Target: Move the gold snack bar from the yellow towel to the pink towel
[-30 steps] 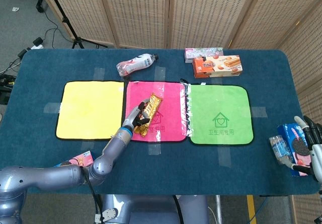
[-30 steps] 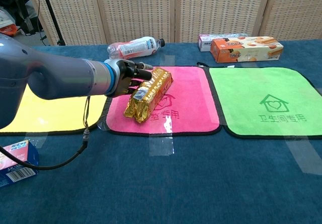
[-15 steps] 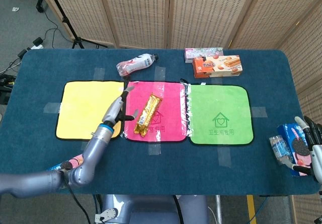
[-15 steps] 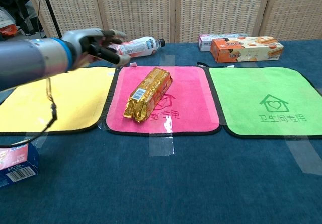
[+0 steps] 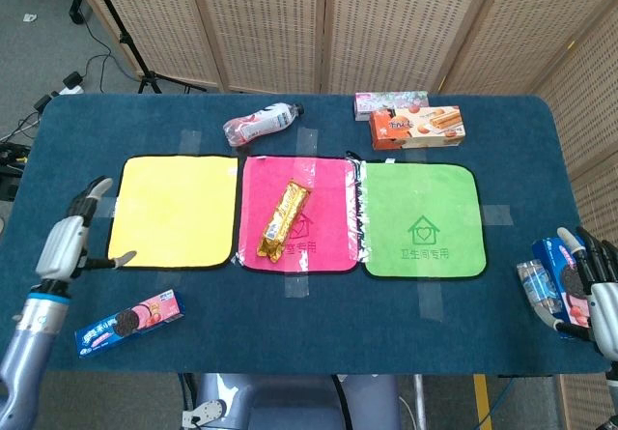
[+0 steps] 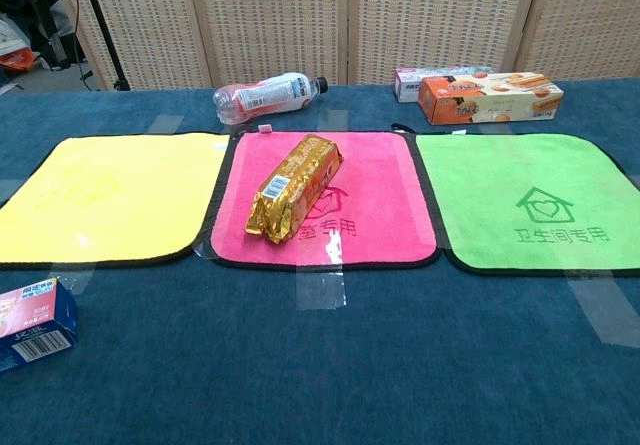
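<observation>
The gold snack bar (image 5: 285, 220) (image 6: 294, 186) lies slantwise on the pink towel (image 5: 323, 184) (image 6: 375, 200), with nothing touching it. Left of the pink towel, the yellow towel (image 5: 172, 210) (image 6: 110, 195) is bare. My left hand (image 5: 70, 242) hovers off the yellow towel's left edge in the head view, fingers spread and holding nothing. At the table's right edge my right hand (image 5: 597, 295) is open, fingers apart, beside a blue packet. Neither hand shows in the chest view.
A green towel (image 5: 421, 219) (image 6: 530, 197) lies right of the pink one. A bottle (image 5: 259, 123) (image 6: 268, 95) and two snack boxes (image 5: 417, 127) (image 6: 488, 97) sit along the far side. A cookie pack (image 5: 132, 322) (image 6: 32, 323) lies front left; blue packets (image 5: 558, 273) lie at the right edge.
My left hand let go of the gold bar on the pink towel and drew back left, past the yellow towel, out of the chest view. The right hand stayed put.
</observation>
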`<state>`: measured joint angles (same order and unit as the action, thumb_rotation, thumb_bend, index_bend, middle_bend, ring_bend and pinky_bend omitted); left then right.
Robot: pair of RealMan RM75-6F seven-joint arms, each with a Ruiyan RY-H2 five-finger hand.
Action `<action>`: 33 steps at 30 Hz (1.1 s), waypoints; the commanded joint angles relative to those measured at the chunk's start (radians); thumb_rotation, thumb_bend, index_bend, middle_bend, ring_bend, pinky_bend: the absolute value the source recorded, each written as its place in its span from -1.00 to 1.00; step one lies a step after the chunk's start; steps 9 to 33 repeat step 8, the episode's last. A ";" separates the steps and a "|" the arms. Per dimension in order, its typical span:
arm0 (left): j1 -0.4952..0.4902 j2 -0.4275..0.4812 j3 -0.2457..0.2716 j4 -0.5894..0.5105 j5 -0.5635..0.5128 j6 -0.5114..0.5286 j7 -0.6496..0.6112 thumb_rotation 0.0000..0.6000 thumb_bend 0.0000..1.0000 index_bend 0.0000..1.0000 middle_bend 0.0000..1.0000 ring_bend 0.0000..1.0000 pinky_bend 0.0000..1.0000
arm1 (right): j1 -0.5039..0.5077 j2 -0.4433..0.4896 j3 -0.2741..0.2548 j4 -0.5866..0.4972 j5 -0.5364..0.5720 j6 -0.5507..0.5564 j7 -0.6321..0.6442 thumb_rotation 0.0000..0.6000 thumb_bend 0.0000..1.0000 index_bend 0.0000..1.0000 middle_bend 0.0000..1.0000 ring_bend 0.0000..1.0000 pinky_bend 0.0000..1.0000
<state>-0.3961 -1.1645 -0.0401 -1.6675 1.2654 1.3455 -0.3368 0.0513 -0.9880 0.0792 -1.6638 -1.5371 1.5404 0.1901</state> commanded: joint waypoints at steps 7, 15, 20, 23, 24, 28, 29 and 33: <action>0.186 0.048 0.089 0.061 -0.001 0.126 0.141 1.00 -1.00 -1.00 -1.00 -1.00 -1.00 | -0.010 -0.019 -0.004 0.000 -0.008 0.022 -0.061 1.00 -1.00 -0.93 -1.00 -1.00 -1.00; 0.189 0.048 0.088 0.064 -0.002 0.124 0.143 1.00 -1.00 -1.00 -1.00 -1.00 -1.00 | -0.011 -0.020 -0.004 0.000 -0.007 0.022 -0.063 1.00 -1.00 -0.93 -1.00 -1.00 -1.00; 0.189 0.048 0.088 0.064 -0.002 0.124 0.143 1.00 -1.00 -1.00 -1.00 -1.00 -1.00 | -0.011 -0.020 -0.004 0.000 -0.007 0.022 -0.063 1.00 -1.00 -0.93 -1.00 -1.00 -1.00; 0.189 0.048 0.088 0.064 -0.002 0.124 0.143 1.00 -1.00 -1.00 -1.00 -1.00 -1.00 | -0.011 -0.020 -0.004 0.000 -0.007 0.022 -0.063 1.00 -1.00 -0.93 -1.00 -1.00 -1.00; 0.189 0.048 0.088 0.064 -0.002 0.124 0.143 1.00 -1.00 -1.00 -1.00 -1.00 -1.00 | -0.011 -0.020 -0.004 0.000 -0.007 0.022 -0.063 1.00 -1.00 -0.93 -1.00 -1.00 -1.00; 0.189 0.048 0.088 0.064 -0.002 0.124 0.143 1.00 -1.00 -1.00 -1.00 -1.00 -1.00 | -0.011 -0.020 -0.004 0.000 -0.007 0.022 -0.063 1.00 -1.00 -0.93 -1.00 -1.00 -1.00; 0.189 0.048 0.088 0.064 -0.002 0.124 0.143 1.00 -1.00 -1.00 -1.00 -1.00 -1.00 | -0.011 -0.020 -0.004 0.000 -0.007 0.022 -0.063 1.00 -1.00 -0.93 -1.00 -1.00 -1.00; 0.189 0.048 0.088 0.064 -0.002 0.124 0.143 1.00 -1.00 -1.00 -1.00 -1.00 -1.00 | -0.011 -0.020 -0.004 0.000 -0.007 0.022 -0.063 1.00 -1.00 -0.93 -1.00 -1.00 -1.00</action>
